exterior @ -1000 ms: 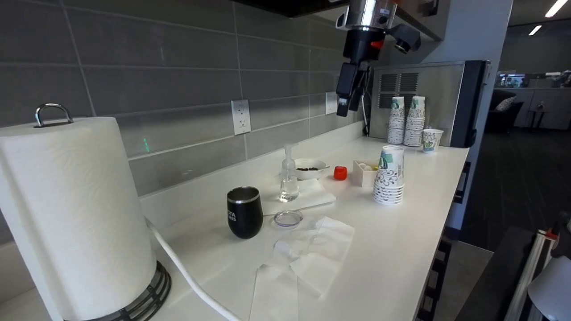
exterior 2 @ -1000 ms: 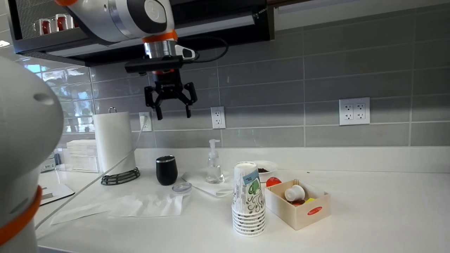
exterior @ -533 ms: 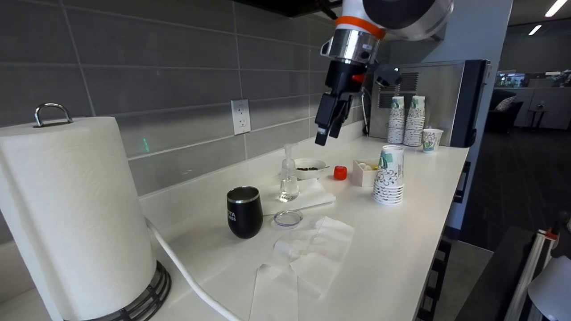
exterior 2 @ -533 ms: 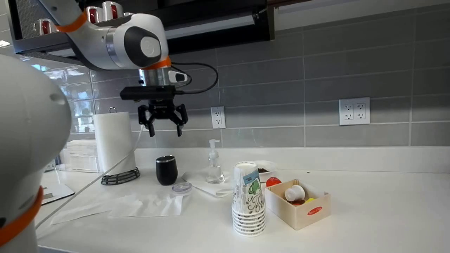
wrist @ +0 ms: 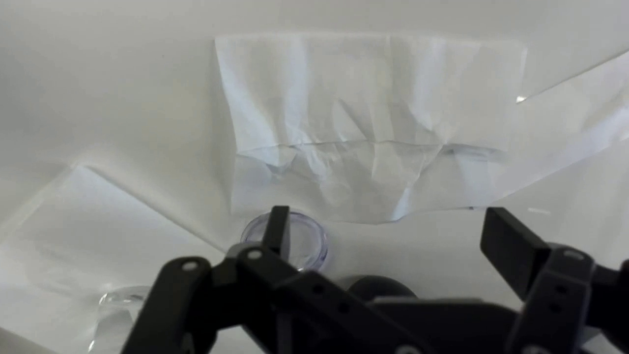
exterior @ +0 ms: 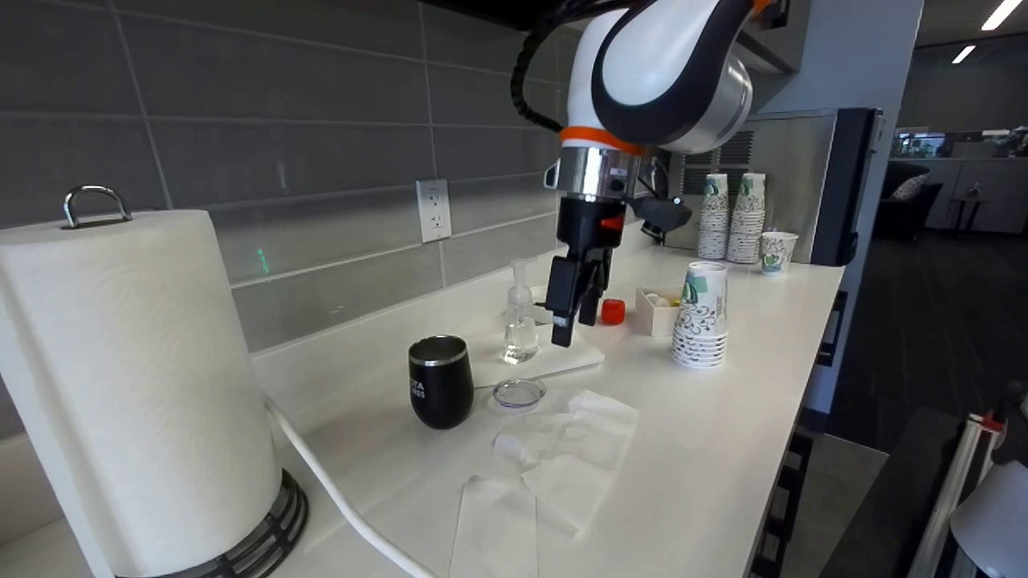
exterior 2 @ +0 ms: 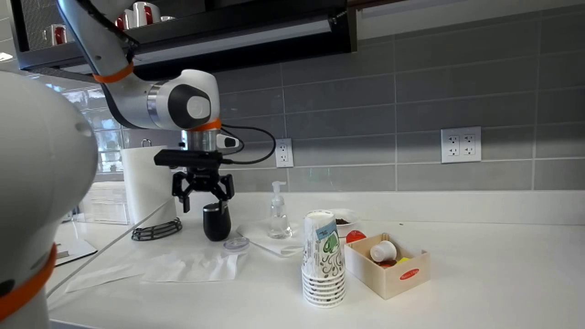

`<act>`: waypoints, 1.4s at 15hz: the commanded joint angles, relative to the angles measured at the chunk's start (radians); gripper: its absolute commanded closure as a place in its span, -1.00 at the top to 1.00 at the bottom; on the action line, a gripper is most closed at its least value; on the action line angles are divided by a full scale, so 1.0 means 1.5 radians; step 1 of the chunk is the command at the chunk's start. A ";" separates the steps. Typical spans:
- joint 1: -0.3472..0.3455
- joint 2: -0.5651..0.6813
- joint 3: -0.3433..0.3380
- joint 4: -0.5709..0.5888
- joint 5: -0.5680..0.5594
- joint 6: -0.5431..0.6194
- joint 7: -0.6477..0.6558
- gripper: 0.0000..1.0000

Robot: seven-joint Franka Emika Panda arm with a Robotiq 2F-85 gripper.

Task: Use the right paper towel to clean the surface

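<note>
In an exterior view your gripper hangs over the counter, pointing down. The counter, i.e. your task surface, has a crumpled paper towel lying on it, w/ a narrow paper strip meeting its near end; clear lid sits just beside that towel, black tumbler close by.

In an exterior view you see the jaws spread wide: released. Pump bottle stands on a smoother paper sheet; cup stack is up front near the wooden box.

In the wrist view your fingers come in from the bottom, well apart. The crumpled paper towel lies past the tips, creased; lid's partly hidden behind the finger on the pic's L. Strip's at far R, smoother sheet at L. Can't tell which is the "right" one.
</note>
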 commanded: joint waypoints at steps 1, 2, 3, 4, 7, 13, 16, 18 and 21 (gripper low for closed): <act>-0.018 0.091 0.023 0.043 0.011 -0.001 0.005 1.00; -0.023 0.110 0.028 0.048 0.005 -0.002 0.014 1.00; -0.028 0.127 0.034 0.052 -0.003 -0.002 0.025 1.00; -0.033 0.144 0.038 0.057 -0.011 0.000 0.035 1.00; -0.041 0.186 0.047 0.068 -0.038 0.008 0.072 1.00; -0.040 0.240 0.044 0.092 -0.093 0.022 0.143 1.00; -0.039 0.261 0.043 0.105 -0.115 0.027 0.166 1.00; -0.040 0.274 0.044 0.113 -0.120 0.028 0.172 1.00; -0.039 0.289 0.044 0.118 -0.122 0.042 0.175 0.46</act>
